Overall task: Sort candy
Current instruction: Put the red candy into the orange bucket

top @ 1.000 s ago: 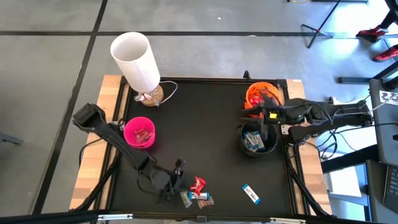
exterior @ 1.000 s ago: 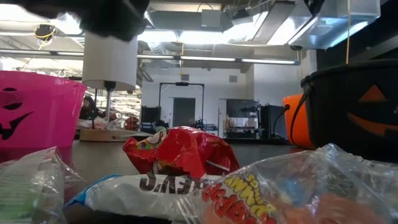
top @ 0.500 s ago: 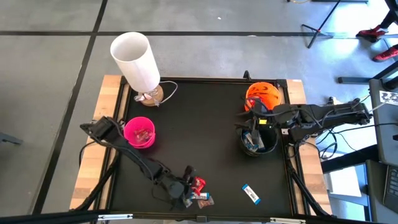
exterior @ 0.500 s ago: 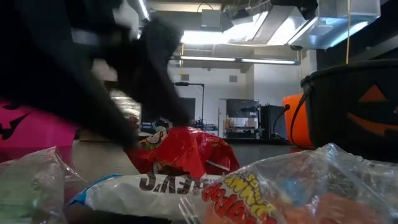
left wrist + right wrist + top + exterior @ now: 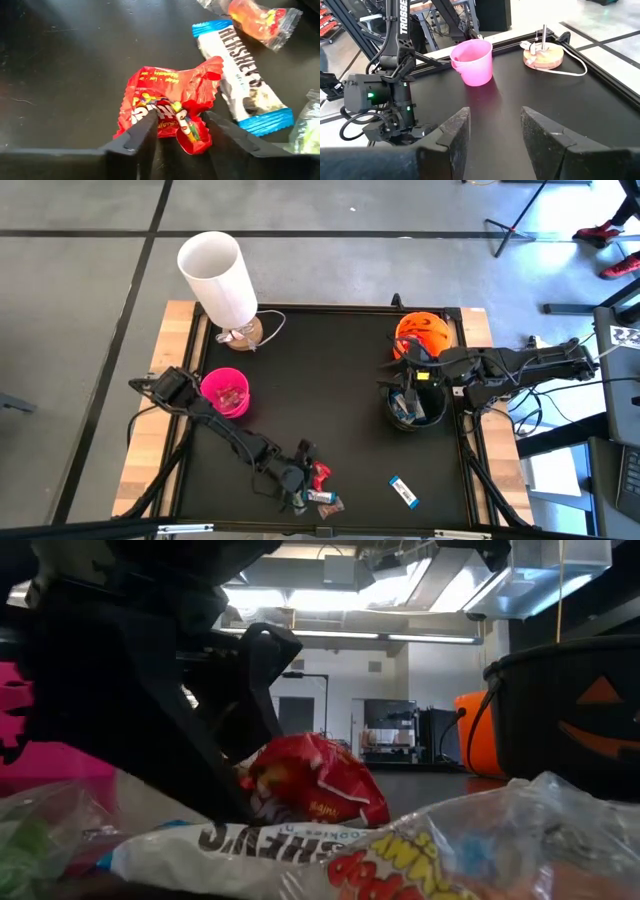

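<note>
My left gripper is open, low at the table's near edge. Its fingers stand on either side of a red candy, which lies flat on the black table. Beside that one lie a blue-and-white bar and clear-wrapped sweets. Another blue-and-white candy lies alone to the right. My right gripper is open above the black bowl, which holds blue-and-white candy. The pink bowl holds red candy. My left gripper comes down on the red candy's crumpled near end, slanting from above and from the table's left. One finger lies against the wrapper's edge. Whether the other finger touches it, I cannot tell. The candy rests on the table.
An orange bowl stands just beyond the black one. A white lamp on a wooden base stands at the far left, its cord trailing on the table. The table's middle is bare. Its raised rim runs close in front of the candy pile.
My left gripper has moved toward the table's right and near edge and come down around the red candy. The red candy and the white bar beside it have shifted a little. My right gripper has moved slightly toward the near edge, over the black bowl.
</note>
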Controlling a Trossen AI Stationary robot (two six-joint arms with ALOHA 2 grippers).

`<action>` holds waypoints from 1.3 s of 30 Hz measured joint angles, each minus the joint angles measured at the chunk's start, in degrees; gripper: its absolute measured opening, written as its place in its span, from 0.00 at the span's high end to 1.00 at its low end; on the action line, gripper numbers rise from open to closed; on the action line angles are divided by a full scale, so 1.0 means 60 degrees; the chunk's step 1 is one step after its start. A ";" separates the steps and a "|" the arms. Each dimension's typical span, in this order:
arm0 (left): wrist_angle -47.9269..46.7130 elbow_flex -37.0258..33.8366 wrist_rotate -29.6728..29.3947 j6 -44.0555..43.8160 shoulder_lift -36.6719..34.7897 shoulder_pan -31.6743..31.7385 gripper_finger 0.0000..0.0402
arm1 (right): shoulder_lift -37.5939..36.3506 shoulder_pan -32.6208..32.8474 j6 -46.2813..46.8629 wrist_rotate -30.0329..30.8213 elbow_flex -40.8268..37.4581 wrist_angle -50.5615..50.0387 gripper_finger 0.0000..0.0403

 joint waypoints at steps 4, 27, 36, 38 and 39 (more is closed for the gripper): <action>-0.0035 0.0000 -0.0234 0.0071 -0.0078 -0.0003 0.74 | 0.0000 0.0000 0.0004 -0.0001 -0.0002 0.0004 0.58; -0.0357 -0.0006 -0.3411 0.0855 -0.3986 0.0268 1.00 | 0.1920 0.0831 -0.1516 -0.0930 -0.0015 0.3384 0.58; 0.0988 -0.0007 -0.2263 0.0682 -0.4902 0.0289 1.00 | 0.2968 0.0823 -0.2683 -0.2924 -0.0007 0.5956 0.58; 0.1263 -0.0007 -0.2233 0.0714 -0.4958 0.0318 1.00 | 0.3393 0.0823 -0.2966 -0.3274 -0.0007 0.6202 0.58; 0.1372 -0.0007 -0.2215 0.0717 -0.4964 0.0357 1.00 | 0.3585 0.0823 -0.3155 -0.3371 -0.0007 0.6272 0.58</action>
